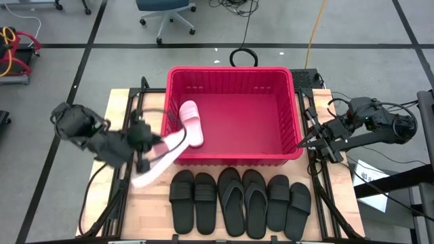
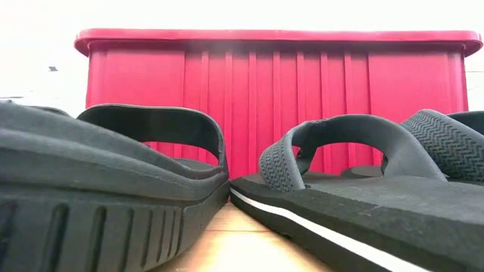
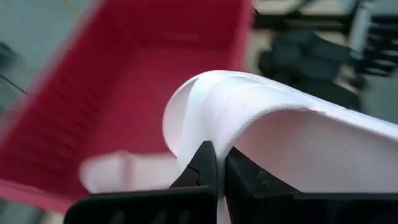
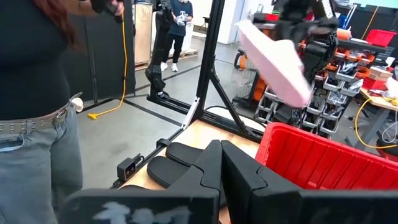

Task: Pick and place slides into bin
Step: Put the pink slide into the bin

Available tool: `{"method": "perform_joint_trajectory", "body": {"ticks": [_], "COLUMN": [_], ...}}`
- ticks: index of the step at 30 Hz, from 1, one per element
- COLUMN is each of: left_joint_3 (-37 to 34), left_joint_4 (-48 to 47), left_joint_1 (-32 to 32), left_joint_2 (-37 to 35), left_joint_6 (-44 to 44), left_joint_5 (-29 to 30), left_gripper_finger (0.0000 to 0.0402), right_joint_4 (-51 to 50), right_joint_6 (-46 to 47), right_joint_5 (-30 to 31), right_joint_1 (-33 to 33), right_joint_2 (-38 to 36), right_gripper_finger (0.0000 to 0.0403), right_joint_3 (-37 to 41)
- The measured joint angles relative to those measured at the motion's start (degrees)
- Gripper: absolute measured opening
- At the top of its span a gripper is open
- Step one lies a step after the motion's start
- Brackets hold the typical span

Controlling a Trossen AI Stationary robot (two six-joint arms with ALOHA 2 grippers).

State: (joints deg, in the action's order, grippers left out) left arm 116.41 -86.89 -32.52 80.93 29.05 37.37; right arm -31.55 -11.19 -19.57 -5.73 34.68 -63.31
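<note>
1. High view, left of centre: a white slide (image 1: 161,160) hangs in the left gripper (image 1: 144,150), its long axis running diagonally from lower left of the frame up toward the bin's (image 1: 230,73) near-left corner, one end over the rim.
2. Left wrist view shows that slide (image 3: 280,130) as a smooth, matte, foam-like slab curling at its edge, with the gripper's dark fingers (image 3: 202,171) pinched tight on it.
3. A second, light pink slide (image 1: 190,123) lies inside the bin against the left wall, long axis roughly up-down in the frame, broad strap rounded.
4. The bin is red plastic, rectangular, with a thick rim and vertically ribbed walls; the low view shows its ribbed near wall (image 2: 280,106) filling the background.
5. Six black slides (image 1: 241,200) sit in a row on the wooden table (image 1: 139,210) along the lower frame, just below the bin, long axes up-down: wide-strap ones at each end, thong flip-flops in the middle.
6. Low view: a ridged black sole (image 2: 98,204) at left and a textured-strap sandal (image 2: 340,189) at right nearly touch.
7. The right gripper (image 1: 317,141) waits at the bin's right side, fingers closed on nothing.
8. Right wrist view: a person in dark top and jeans (image 4: 37,106) stands beyond the table.
</note>
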Motion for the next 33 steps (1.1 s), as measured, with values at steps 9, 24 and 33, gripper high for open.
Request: {"method": "perform_joint_trajectory", "body": {"ticks": [9,24,33], "left_joint_3": [0.0,-0.1,-0.1], "left_joint_4": [8.9,19.6,21.2], "left_joint_1": [19.6,40.8,43.5], "left_joint_2": [2.3,20.7,31.4], "left_joint_6": [-25.1,-40.8,-40.7], "left_joint_5": [6.5,0.1,0.0], "left_gripper_finger": [0.0,0.0,0.0], "right_joint_4": [0.0,0.0,0.0], "right_joint_6": [-0.2,-0.1,-0.2], "right_joint_5": [0.0,0.0,0.0], "right_joint_1": [0.0,0.0,0.0], "right_joint_2": [0.0,0.0,0.0], "right_gripper_finger": [0.0,0.0,0.0], "right_joint_3": [0.0,0.0,0.0]}}
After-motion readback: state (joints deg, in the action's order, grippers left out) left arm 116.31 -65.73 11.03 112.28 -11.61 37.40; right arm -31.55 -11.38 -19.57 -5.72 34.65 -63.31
